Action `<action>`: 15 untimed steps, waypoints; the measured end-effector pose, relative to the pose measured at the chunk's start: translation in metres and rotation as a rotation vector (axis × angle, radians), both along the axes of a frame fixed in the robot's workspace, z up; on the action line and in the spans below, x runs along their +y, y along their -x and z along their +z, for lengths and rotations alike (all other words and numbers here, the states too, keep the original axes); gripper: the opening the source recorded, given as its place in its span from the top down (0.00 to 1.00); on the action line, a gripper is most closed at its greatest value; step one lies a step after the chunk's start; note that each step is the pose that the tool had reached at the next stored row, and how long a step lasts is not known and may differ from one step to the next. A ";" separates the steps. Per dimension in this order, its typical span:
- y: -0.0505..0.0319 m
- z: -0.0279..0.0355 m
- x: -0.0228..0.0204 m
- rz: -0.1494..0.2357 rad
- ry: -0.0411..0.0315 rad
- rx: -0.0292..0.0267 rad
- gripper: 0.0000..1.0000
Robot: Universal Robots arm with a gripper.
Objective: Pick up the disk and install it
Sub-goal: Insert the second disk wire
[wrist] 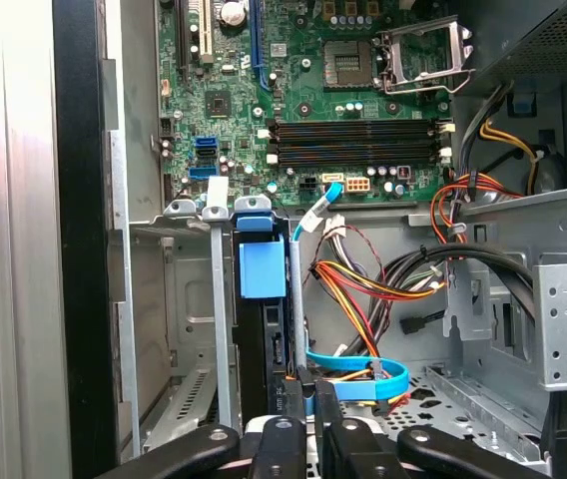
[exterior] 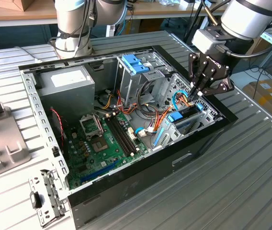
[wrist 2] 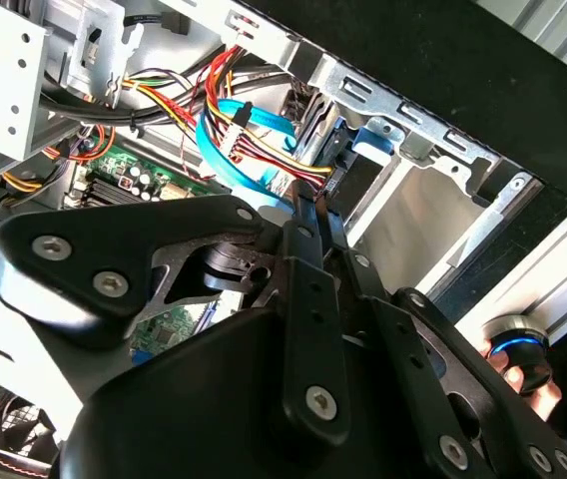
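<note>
Step in hand was judged as the install, late stage, pick-up done: the disk [wrist: 274, 339] was seen stood on edge inside the drive bay [wrist: 179, 210] of the open PC case [exterior: 141, 177], between the bay's metal walls, its light-blue rail tab [wrist: 262, 264] at the bay's mouth. Its long axis was laid along the bay slot, tabbed end pointed toward the motherboard [wrist: 303, 100], opposite end pointed at the gripper [wrist: 308, 387]. The gripper [exterior: 195, 94] was held at that far end of the bay, fingers drawn nearly together w/ a small gap; nothing was seen clamped between them, and contact w/ the disk could not be confirmed. A flat blue cable [wrist: 363, 371] was draped just beside the bay, by the fingertips. Any further seating would, as judged, call for a straight push along the slot, w/ the cable kept out of it.
</note>
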State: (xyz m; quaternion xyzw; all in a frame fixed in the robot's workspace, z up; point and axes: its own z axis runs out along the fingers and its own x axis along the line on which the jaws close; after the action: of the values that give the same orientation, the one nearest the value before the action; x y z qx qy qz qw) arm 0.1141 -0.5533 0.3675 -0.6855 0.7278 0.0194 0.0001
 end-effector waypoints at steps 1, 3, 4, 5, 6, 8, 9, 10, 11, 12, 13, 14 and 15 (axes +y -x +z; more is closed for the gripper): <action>0.0005 -0.0001 0.0000 0.000 -0.0002 -0.0001 0.84; 0.0025 -0.0002 0.0000 0.000 -0.0001 0.0000 0.84; 0.0046 -0.0003 -0.0004 0.000 0.0002 0.0000 0.84; 0.0057 -0.0008 -0.0010 0.000 0.0001 0.0000 0.84; 0.0058 -0.0015 -0.0014 0.000 0.0000 0.0000 0.84; 0.0060 -0.0047 -0.0032 0.000 0.0000 0.0000 0.84; 0.0062 -0.0055 -0.0037 0.000 0.0001 0.0000 0.84; 0.0069 -0.0063 -0.0044 0.000 0.0000 0.0000 0.84; 0.0071 -0.0067 -0.0047 0.000 -0.0002 0.0000 0.84; 0.0071 -0.0067 -0.0047 0.000 0.0001 0.0000 0.84; 0.0071 -0.0067 -0.0047 0.000 0.0001 0.0000 0.84; 0.0070 -0.0068 -0.0047 0.000 0.0000 0.0000 0.84; 0.0069 -0.0067 -0.0048 0.000 0.0000 0.0000 0.84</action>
State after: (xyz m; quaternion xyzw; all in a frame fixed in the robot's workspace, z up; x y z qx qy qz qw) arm 0.1071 -0.5580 0.3608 -0.6855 0.7278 0.0194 0.0001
